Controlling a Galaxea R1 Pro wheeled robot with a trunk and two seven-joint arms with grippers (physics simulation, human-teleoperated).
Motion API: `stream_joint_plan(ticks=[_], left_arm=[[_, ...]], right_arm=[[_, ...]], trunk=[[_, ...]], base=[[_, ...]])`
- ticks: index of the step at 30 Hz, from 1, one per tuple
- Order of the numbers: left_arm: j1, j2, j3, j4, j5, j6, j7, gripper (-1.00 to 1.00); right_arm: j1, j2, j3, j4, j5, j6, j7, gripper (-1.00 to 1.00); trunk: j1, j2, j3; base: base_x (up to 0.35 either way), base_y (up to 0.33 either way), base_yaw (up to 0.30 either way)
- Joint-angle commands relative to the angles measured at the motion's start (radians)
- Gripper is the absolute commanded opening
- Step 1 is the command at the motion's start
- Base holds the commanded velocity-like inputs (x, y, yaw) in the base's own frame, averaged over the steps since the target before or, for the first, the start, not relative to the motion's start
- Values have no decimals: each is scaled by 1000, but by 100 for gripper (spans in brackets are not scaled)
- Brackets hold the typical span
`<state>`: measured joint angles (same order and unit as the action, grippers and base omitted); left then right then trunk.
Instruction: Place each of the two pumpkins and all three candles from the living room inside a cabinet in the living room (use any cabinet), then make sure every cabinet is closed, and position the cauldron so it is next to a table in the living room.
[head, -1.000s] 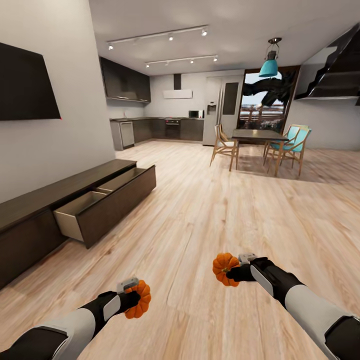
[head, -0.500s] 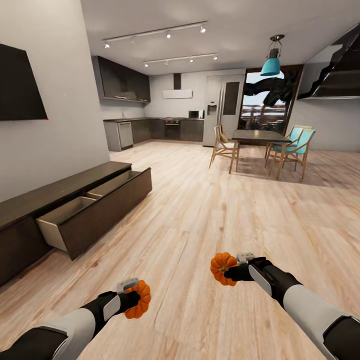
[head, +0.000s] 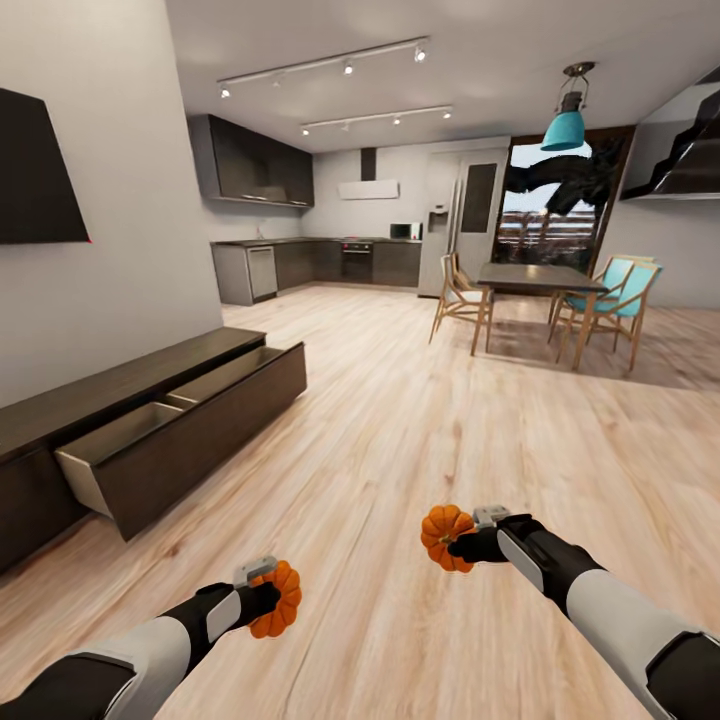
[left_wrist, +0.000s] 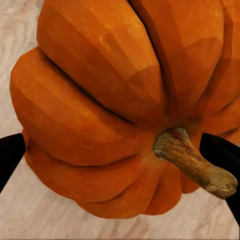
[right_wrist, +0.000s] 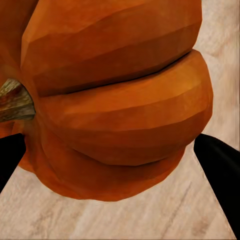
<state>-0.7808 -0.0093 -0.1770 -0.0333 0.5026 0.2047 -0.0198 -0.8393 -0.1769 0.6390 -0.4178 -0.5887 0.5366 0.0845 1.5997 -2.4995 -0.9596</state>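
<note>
Each hand carries a pumpkin above the wood floor. My left gripper (head: 268, 597) is shut on one bright-orange ribbed pumpkin (head: 278, 600), whose brown stem (left_wrist: 192, 162) fills the left wrist view with the orange body (left_wrist: 100, 105). My right gripper (head: 458, 545) is shut on the other pumpkin (head: 445, 537), seen close up (right_wrist: 120, 100) in the right wrist view. The long low dark-brown cabinet (head: 120, 385) runs along the left wall, ahead and to my left, with two drawers (head: 190, 440) pulled out and nothing visible inside. Candles, cauldron and coffee table are out of view.
A black TV (head: 40, 170) hangs on the left wall above the cabinet. Far ahead are the dark kitchen cupboards (head: 300, 265) and a dining table (head: 540, 285) with wooden and teal chairs. Open wood floor (head: 420, 420) lies between me and them.
The whole view has shifted: the camera has moved, and the open drawers now sit lower and further left in the picture. Both grippers stay shut on their pumpkins, held as before.
</note>
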Motion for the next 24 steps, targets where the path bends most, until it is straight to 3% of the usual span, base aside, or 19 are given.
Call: stream_joint_plan(ticks=[1,24], left_arm=[[-1,0,-7,-1,10,4,-2,-100],[0,0,-6,-1,10,4,-2,-100]], right_arm=[[-1,-1,3,-2,1,3,3,-100],[-1,-1,7,-2,4,4,2,-100]], trunk=[[0,0,-1],[0,0,-1]], base=[[315,-185,69],[315,-185,259]])
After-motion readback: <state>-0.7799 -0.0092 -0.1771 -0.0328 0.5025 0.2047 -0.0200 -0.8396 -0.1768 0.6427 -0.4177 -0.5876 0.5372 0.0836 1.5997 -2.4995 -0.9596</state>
